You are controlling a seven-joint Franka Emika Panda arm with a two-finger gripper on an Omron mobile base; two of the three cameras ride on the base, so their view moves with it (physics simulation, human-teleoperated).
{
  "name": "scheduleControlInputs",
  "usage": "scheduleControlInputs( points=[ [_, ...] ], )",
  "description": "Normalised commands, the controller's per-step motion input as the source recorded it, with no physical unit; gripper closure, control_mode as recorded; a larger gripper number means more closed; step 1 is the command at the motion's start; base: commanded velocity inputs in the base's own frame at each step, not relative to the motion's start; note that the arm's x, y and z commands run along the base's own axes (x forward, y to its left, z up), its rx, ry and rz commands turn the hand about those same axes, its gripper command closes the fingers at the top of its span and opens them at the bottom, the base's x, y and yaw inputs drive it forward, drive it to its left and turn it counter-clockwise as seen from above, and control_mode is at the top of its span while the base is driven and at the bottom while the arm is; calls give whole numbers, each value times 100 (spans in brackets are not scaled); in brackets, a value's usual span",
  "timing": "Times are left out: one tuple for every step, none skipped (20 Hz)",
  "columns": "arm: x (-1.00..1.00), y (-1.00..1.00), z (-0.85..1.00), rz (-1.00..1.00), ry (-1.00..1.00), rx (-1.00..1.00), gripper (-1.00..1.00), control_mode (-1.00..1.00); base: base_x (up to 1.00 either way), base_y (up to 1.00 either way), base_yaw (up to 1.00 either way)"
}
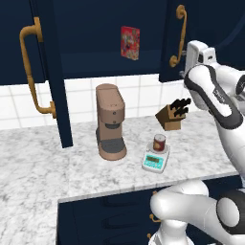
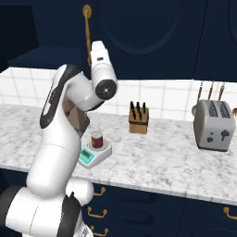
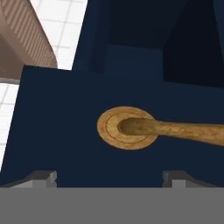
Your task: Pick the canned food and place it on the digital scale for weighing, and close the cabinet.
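While the spread jaws face the cabinet (image 1: pixel 110 38) door's brass handle (image 3: pixel 131 127) at three o'clock, the canned food (image 1: pixel 159 142) stands on the digital scale (image 1: pixel 156 160).

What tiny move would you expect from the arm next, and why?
Probably a push on the navy-blue cabinet door to swing it shut. The small dark-red can already stands on the white-and-teal scale, so only closing the cabinet is left. The gripper is spread wide right up against that door, beside the base of its curved brass handle, with nothing between the fingertips.
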Motion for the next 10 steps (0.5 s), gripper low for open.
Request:
scheduleControlInputs(
  points=[
    [68,-4,0,0,0,0,-100,-100,0,0,0],
    [71,-3,0,0,0,0,-100,-100,0,0,0],
    [73,-7,0,0,0,0,-100,-100,0,0,0],
    [67,-8,0,0,0,0,-100,-100,0,0,0],
    [63,-9,0,0,0,0,-100,-100,0,0,0],
    [63,-11,0,0,0,0,-100,-100,0,0,0],
    [66,-10,0,0,0,0,-100,-100,0,0,0],
    [71,-13,0,0,0,0,-100,-100,0,0,0],
    [78,-11,-2,0,0,0,-100,-100,0,0,0],
    [86,-8,-8,0,0,0,-100,-100,0,0,0]
  ],
)
